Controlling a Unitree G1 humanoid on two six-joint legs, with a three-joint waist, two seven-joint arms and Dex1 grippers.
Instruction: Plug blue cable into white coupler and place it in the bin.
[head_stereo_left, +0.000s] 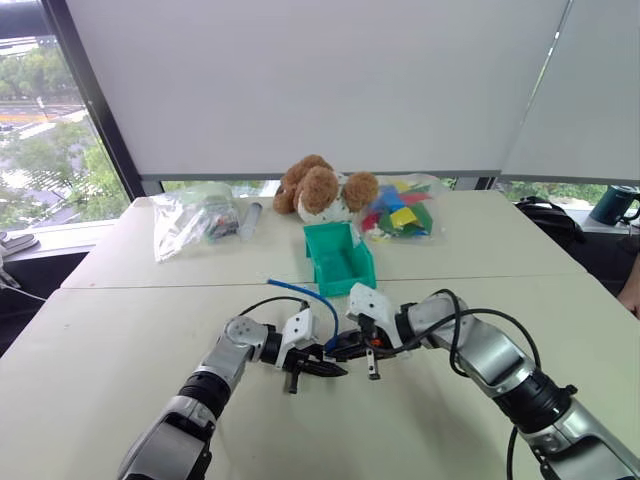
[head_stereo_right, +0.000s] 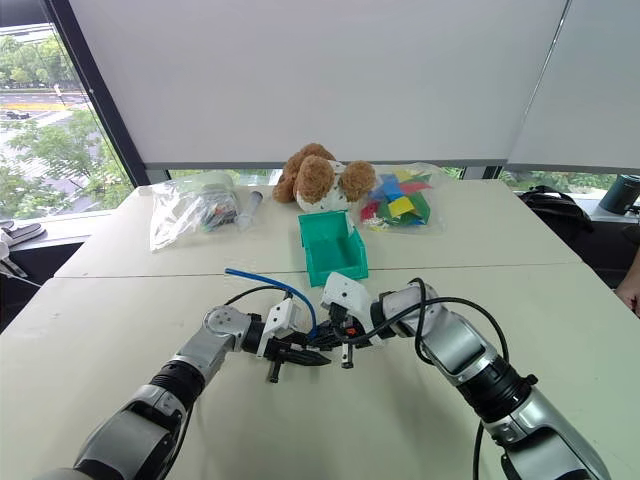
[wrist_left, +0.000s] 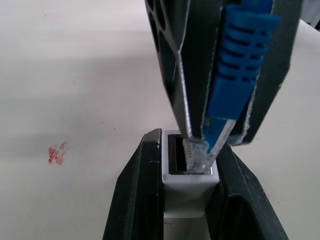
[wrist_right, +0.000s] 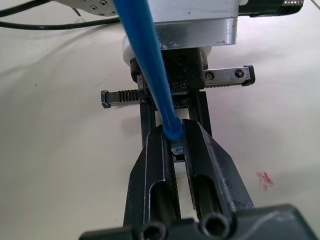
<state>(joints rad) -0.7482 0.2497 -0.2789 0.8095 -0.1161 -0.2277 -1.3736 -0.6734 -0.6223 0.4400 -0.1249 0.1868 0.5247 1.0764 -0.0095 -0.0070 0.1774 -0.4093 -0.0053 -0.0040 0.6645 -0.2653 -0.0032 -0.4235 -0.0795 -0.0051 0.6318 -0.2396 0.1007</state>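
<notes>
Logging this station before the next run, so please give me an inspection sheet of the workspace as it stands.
Surface: pale table, small red mark.
Job's things: blue cable arcs up between the grippers, its clear plug at the mouth of the white coupler; teal bin stands beyond.
Clutter: teddy bear, bag of coloured pieces, clear bag, grey tube.
Grippers: left gripper shut on white coupler; right gripper shut on blue cable.
Cables: black arm wires.
Surroundings: window blinds, trees outside, dark bag.
</notes>
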